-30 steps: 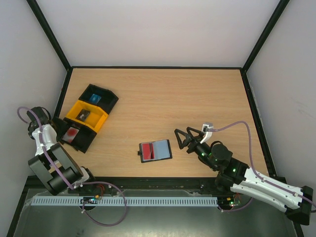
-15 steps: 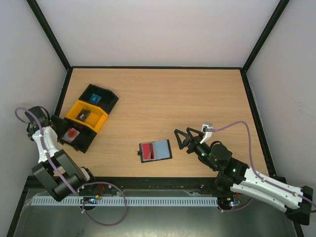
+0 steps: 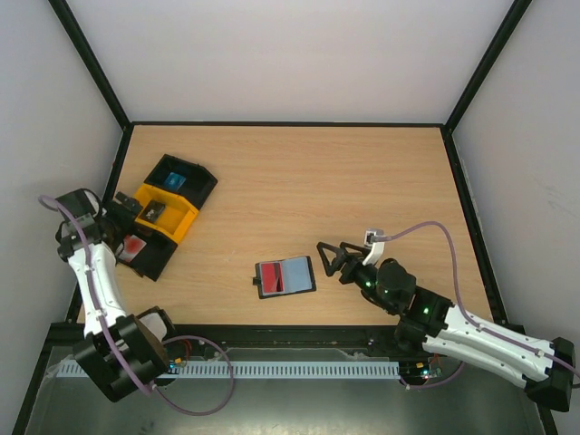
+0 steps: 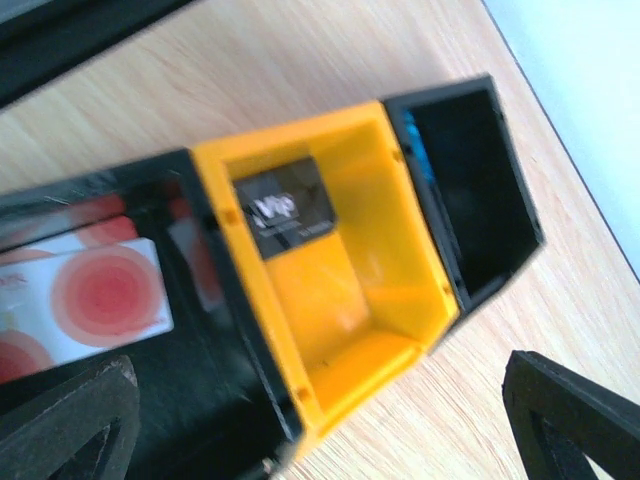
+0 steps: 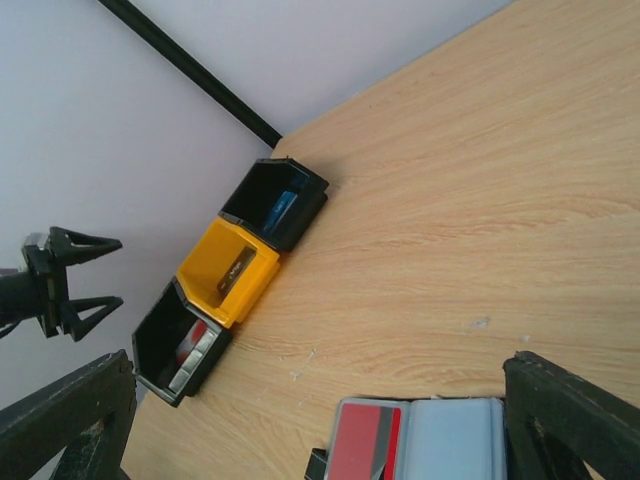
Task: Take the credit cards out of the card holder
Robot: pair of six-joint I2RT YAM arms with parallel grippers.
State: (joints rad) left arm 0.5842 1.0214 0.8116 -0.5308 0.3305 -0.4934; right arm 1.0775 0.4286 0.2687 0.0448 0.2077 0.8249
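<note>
The card holder (image 3: 286, 276) lies open on the table near the front, with a red credit card (image 3: 272, 279) in its left half and a bare grey-blue face on the right. My right gripper (image 3: 323, 257) is open just right of it; in the right wrist view the card holder (image 5: 450, 440) lies between the right gripper's (image 5: 320, 445) spread fingers. My left gripper (image 3: 124, 206) hangs open over the trays with nothing in it. The left wrist view shows the left gripper (image 4: 320, 430) above the yellow tray (image 4: 350, 310), which holds a dark card (image 4: 286, 207). A red-and-white card (image 4: 90, 300) lies in the black tray beside it.
Three trays stand in a row at the left: a far black tray (image 3: 181, 179) with a blue card, the yellow tray (image 3: 186, 220), and a near black tray (image 3: 154, 263). Black frame rails border the table, and white walls stand close on each side.
My left gripper has gone from shut to wide open and has moved right over the trays as the arm stretched forward. My right gripper has sunk slightly beside the card holder.
</note>
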